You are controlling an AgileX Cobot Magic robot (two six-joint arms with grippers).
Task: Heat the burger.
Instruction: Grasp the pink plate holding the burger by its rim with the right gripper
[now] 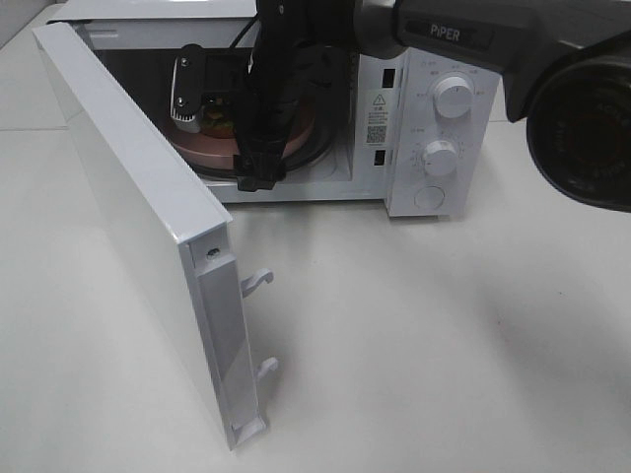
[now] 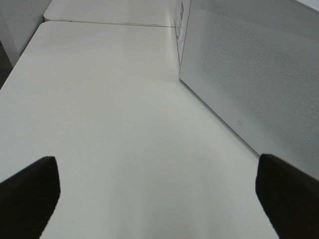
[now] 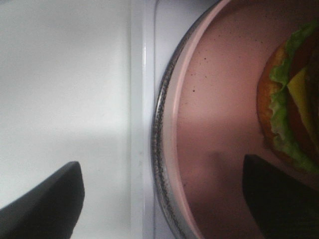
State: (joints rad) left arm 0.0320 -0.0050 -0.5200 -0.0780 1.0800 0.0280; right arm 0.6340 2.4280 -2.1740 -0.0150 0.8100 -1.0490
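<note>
The burger [image 3: 286,104], with green lettuce, a yellow slice and a brown bun, lies on a pink plate [image 3: 214,124] on the glass turntable [image 3: 160,129] inside the open white microwave [image 1: 414,187]. In the high view the burger [image 1: 214,123] is mostly hidden behind my right arm. My right gripper [image 3: 159,199] reaches into the cavity and is open: one finger hangs over the plate next to the burger, the other outside the plate's rim. It holds nothing. My left gripper [image 2: 159,199] is open and empty over the bare table.
The microwave door [image 1: 128,197] swings wide open to the left, with two latch hooks [image 1: 258,281] at its free edge. Its perforated outer face [image 2: 249,74] stands beside my left gripper. Two dials [image 1: 454,94] and a round button [image 1: 430,196] sit on the control panel.
</note>
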